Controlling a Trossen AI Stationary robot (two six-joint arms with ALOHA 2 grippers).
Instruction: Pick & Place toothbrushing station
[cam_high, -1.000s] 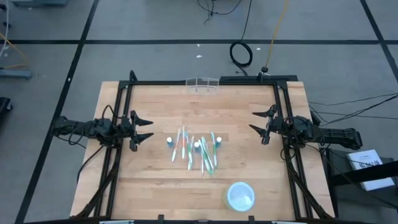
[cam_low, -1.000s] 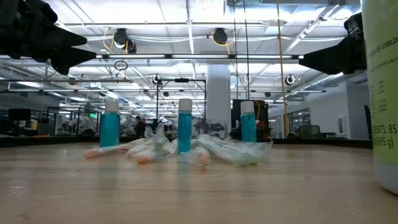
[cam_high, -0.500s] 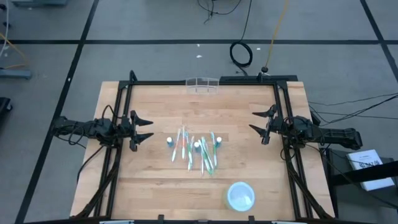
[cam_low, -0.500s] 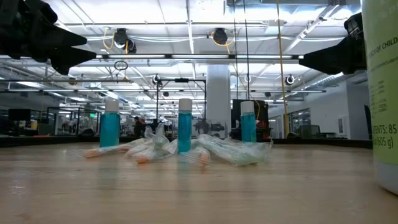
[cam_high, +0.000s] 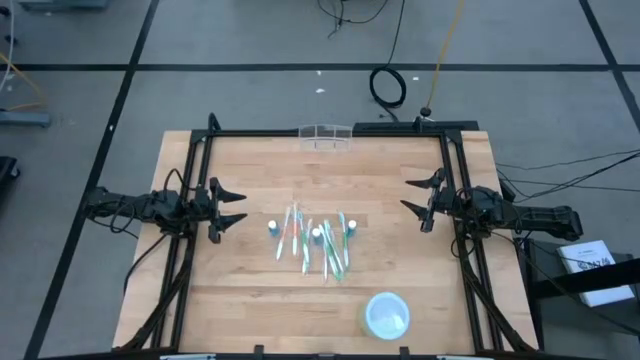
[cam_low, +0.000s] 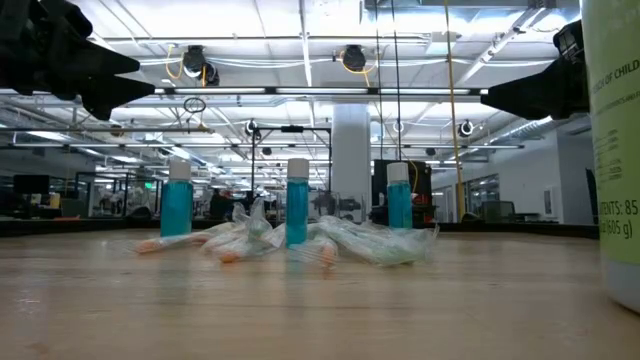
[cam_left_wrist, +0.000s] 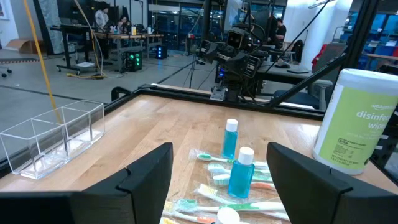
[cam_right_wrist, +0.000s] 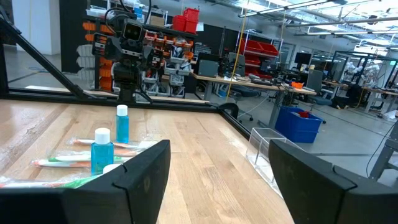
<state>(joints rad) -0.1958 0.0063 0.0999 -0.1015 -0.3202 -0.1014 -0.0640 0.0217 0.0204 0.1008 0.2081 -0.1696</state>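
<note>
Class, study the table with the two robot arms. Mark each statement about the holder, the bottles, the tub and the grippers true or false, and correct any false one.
1. The clear plastic holder stands at the table's far edge, empty. True.
2. The left gripper grips a toothbrush. False: it is open and holds nothing.
3. Three blue bottles stand upright among the wrapped toothbrushes. True.
4. The white-lidded tub sits inside the holder. False: it stands apart, near the front edge.
5. The right gripper is open, at the table's right side. True.

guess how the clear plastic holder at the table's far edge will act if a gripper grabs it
The clear holder looks thin-walled and empty, so probably light and easy to shove. Its smooth glossy walls may slip in a grip. Its low, wide, boxy shape suggests it would slide rather than tip or roll.
</note>
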